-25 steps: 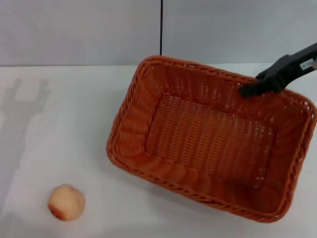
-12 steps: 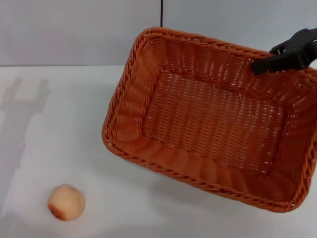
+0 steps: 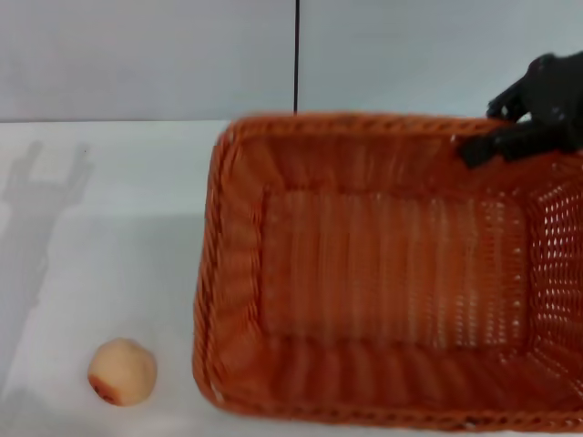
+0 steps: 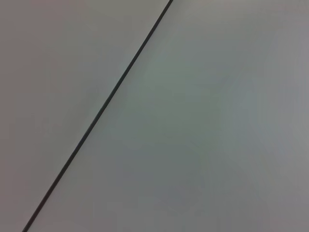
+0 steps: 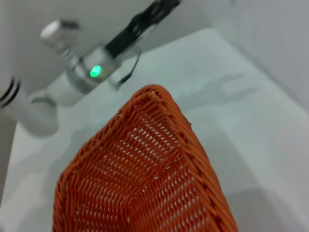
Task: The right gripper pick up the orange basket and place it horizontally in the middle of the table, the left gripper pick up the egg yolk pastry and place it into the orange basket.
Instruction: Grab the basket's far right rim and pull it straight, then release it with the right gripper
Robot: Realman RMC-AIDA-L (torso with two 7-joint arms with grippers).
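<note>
The orange basket (image 3: 383,273) fills the centre and right of the head view, its long side running left to right, and looks raised off the white table (image 3: 109,228). My right gripper (image 3: 474,150) is shut on its far rim near the right corner. In the right wrist view the basket's (image 5: 145,183) woven wall and a corner show from close up. The egg yolk pastry (image 3: 121,371) lies on the table at the near left, just clear of the basket's left end. My left arm hangs parked above the left side; its black gripper (image 5: 145,19) shows only at the top of the right wrist view.
A grey wall with a dark vertical seam (image 3: 297,55) stands behind the table. The left arm's shadow (image 3: 41,196) falls on the table's left part. The left wrist view shows only the wall and its seam (image 4: 96,116).
The right gripper has lifted the basket and swung it from a slanted lie to a level, left-to-right one, nearer the pastry. The pastry has not moved.
</note>
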